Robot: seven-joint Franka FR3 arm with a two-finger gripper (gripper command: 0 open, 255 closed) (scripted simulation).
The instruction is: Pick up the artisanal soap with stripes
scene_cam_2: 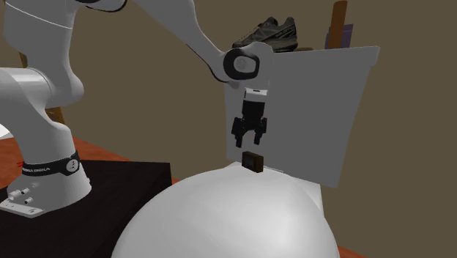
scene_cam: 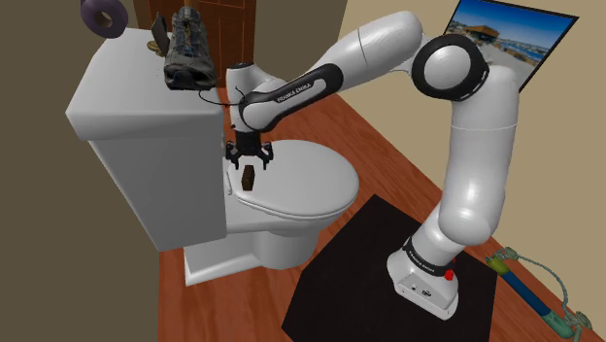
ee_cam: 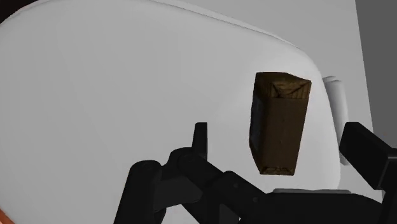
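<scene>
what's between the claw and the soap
Nothing: a bare gap. The open claw hangs right above the brown soap standing on the toilet lid, seen in the second exterior view.

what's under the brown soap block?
The small brown soap block stands on the closed white toilet lid, below the open black claw. The lid hides the bowl beneath.

Olive-brown walls [scene_cam: 39,194] and a reddish wooden floor [scene_cam: 388,165]. A white toilet [scene_cam: 311,185] sits below the fingers [scene_cam_2: 239,136], with a brown door [scene_cam: 231,24] behind it and a landscape picture [scene_cam: 505,37] nearby.
</scene>
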